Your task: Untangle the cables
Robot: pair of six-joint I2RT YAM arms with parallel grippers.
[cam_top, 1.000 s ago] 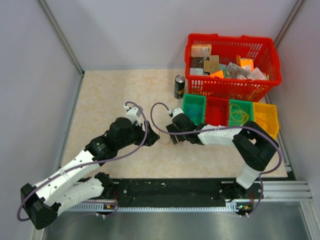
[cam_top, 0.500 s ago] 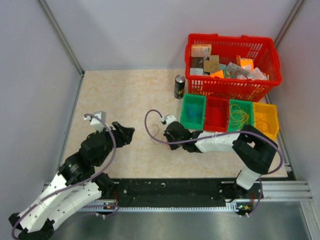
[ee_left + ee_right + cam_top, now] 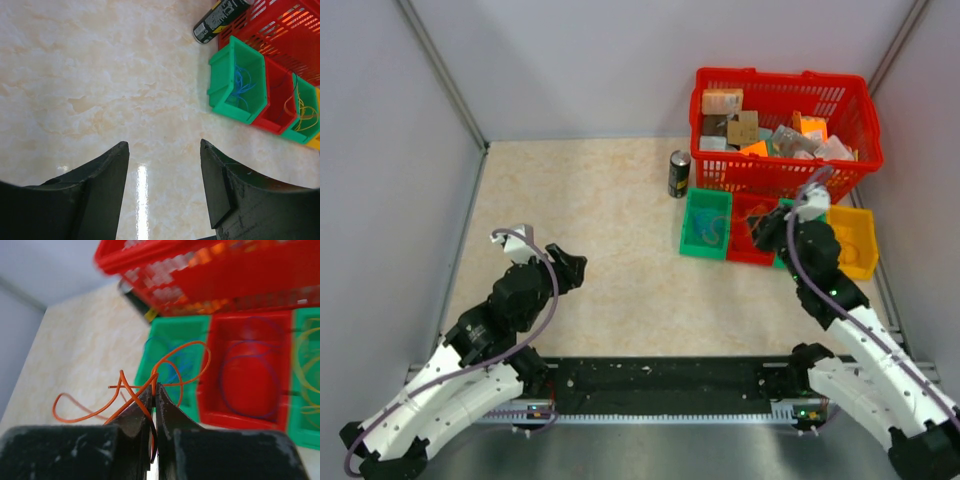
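While the left gripper (image 3: 162, 145) hangs well above the pale, marble-patterned table (image 3: 75, 65), its 2 fingers stand spread apart and nothing is between them. It is well apart from the bins.

The right gripper (image 3: 154, 387) is raised above the row of bins, and its fingers are pressed together on the orange cable (image 3: 127, 386). They pinch this cable close to the place where its strands cross. From there several curly loops spread out to the left and upward. They hang in the air in front of the first green bin (image 3: 165, 330) and over the table beside it.

In the left wrist view a blue cable (image 3: 240, 82) lies inside the first green bin, and a yellow cable (image 3: 295, 107) lies inside the second green bin (image 3: 295, 135). Between these 2 bins stands a red bin (image 3: 272, 107), side by side with both.

Behind the bins is a red basket (image 3: 770, 178) with small mixed items in it. A dark can (image 3: 678, 173) stands just beside its left front corner.
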